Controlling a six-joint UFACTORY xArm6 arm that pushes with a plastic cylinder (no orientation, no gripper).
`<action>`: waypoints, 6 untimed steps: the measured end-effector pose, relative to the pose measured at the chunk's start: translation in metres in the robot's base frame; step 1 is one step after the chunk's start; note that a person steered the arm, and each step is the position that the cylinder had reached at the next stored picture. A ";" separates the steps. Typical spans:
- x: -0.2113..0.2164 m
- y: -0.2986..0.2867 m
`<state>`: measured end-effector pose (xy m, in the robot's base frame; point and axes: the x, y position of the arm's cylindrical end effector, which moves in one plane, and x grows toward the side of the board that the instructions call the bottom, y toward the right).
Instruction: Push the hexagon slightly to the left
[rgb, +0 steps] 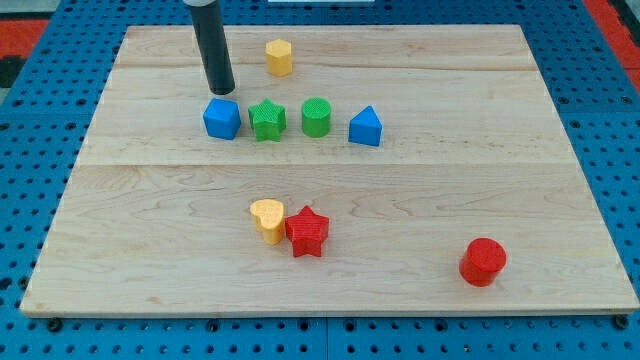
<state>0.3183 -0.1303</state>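
Note:
A yellow hexagon (279, 57) sits near the view's top of the wooden board (480, 170), on its own. My tip (221, 92) is down on the board to the lower left of the hexagon, about a block's width away from it. The tip stands just above a blue cube (221, 118), very close to its top edge or touching it. The rod rises straight out of the view's top.
A row runs right from the blue cube: green star (267, 120), green cylinder (316, 117), blue triangle (365, 126). Lower down, a yellow heart (268, 218) touches a red star (307, 232). A red cylinder (483, 262) sits at the lower right.

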 end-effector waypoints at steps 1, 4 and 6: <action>0.000 -0.001; -0.011 0.074; -0.063 0.206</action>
